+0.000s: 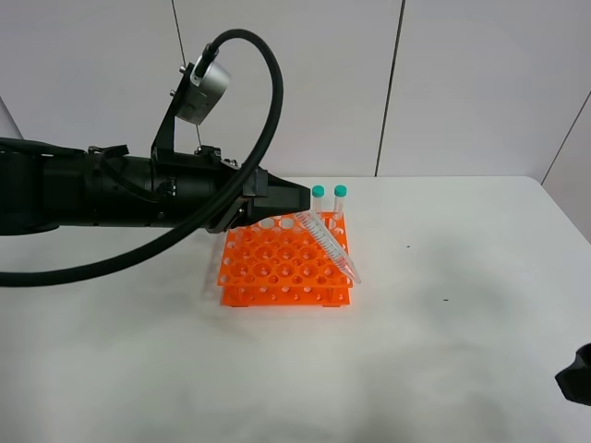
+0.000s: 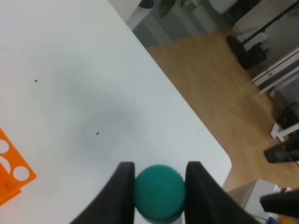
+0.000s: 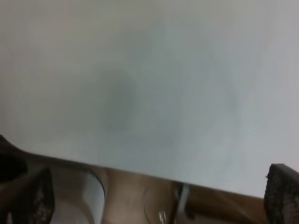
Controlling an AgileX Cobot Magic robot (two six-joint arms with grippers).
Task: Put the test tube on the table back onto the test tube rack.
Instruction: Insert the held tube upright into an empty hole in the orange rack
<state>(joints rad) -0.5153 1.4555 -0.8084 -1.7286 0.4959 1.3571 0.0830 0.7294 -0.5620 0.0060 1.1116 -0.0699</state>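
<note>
Test tube (image 1: pixel 331 249) hangs tilted above the test tube rack (image 1: pixel 277 268), its teal cap pinched in the left gripper (image 2: pixel 159 184); the right gripper (image 3: pixel 163 196) gapes wide, empty. Lowered at this slant, its tip could catch a hole's rim and skid off. Only the left wrist view shows the clamp; only the high view shows the tilt.

Table (image 3: pixel 149 70): plain white surface, blurred, fills most of the view.
Table edge (image 3: pixel 140 170): straight line.
Right gripper (image 3: pixel 161 186): two dark fingers (image 3: pixel 39 200) spread wide, tips near the table edge.
Floor (image 3: pixel 126 186): brown, beyond the table edge.
White shape (image 3: pixel 96 196): beyond the table edge, too blurred to identify.
</note>
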